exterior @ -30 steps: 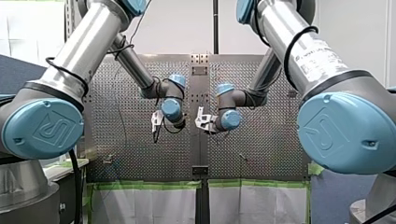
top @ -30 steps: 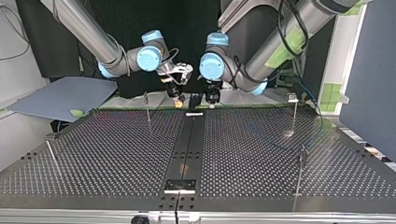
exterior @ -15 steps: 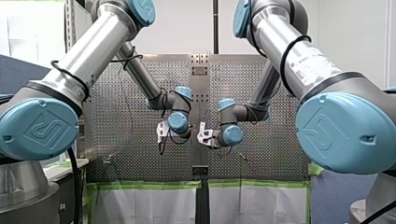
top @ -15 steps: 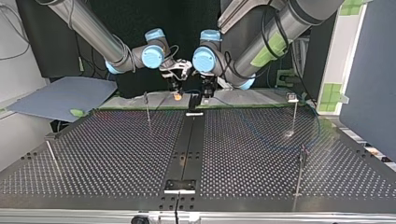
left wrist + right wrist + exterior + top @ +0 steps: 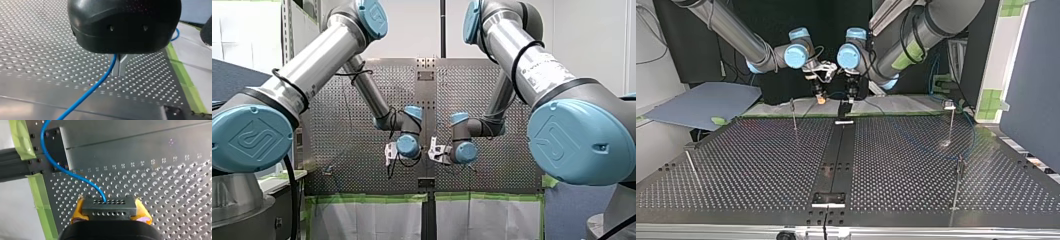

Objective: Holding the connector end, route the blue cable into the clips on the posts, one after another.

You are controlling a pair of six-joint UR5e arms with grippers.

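In the right wrist view my right gripper [image 5: 110, 214] has its yellow pads [image 5: 78, 210] shut on a dark grey connector block [image 5: 109, 207]. The blue cable [image 5: 53, 165] leaves the block and curves off past the table's corner. My left gripper [image 5: 119, 71] is black with metal fingers, shut on the blue cable [image 5: 87, 93], which trails away below it. In the top view both grippers hang close together over the table's far edge, my right gripper [image 5: 820, 95] beside my left gripper [image 5: 852, 95]. Thin posts [image 5: 794, 114] [image 5: 951, 120] [image 5: 959, 175] stand on the perforated table [image 5: 761, 165].
Another post [image 5: 690, 162] leans near the top view's left edge. A grey-blue board [image 5: 701, 102] lies beyond the table at that side. Green tape [image 5: 40, 202] lines the table's border. A dark centre strip [image 5: 836, 155] runs down the table's middle.
Both arms have come lower in the front view, and the two grippers have drawn closer together. In the top view they have moved back over the far edge. Both grips are unchanged.
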